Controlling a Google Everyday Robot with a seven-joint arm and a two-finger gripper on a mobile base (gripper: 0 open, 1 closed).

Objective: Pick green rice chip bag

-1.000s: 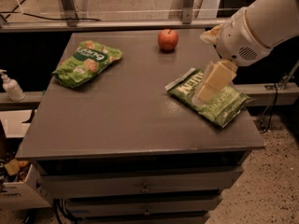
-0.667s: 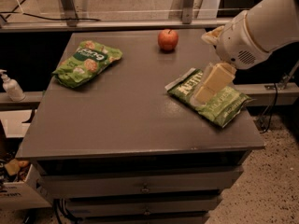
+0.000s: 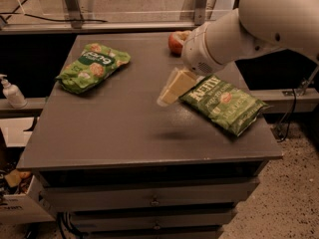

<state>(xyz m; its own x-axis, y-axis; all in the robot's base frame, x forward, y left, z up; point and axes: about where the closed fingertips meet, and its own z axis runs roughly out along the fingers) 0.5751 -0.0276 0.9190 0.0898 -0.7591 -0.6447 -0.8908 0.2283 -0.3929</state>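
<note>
Change: moved leftward off the olive Kettle bag toward mid-surface; camera view unchanged.
Tool: pale, cream-coloured, hanging above the middle of the surface, just left of the Kettle bag; holding nothing; its tips stand wide apart.
Arm: bulky white, reaching in from upper right, partly covering the apple.
Kettle bag: darker olive, lying flat at right, just beside the tool; not the target.
Apple: red, near far edge, behind the arm.
Green rice chip bag: bright green, crinkly, at far left of the surface, well apart from the tool.
Surface: dark grey top over drawers.
Soap bottle: off to the left, on a lower ledge.
Step in hand: likely travelling left to the target.
Advice: keep height while crossing, centre over the bag's puffy middle, descend straight, pinch across the narrow width.
</note>
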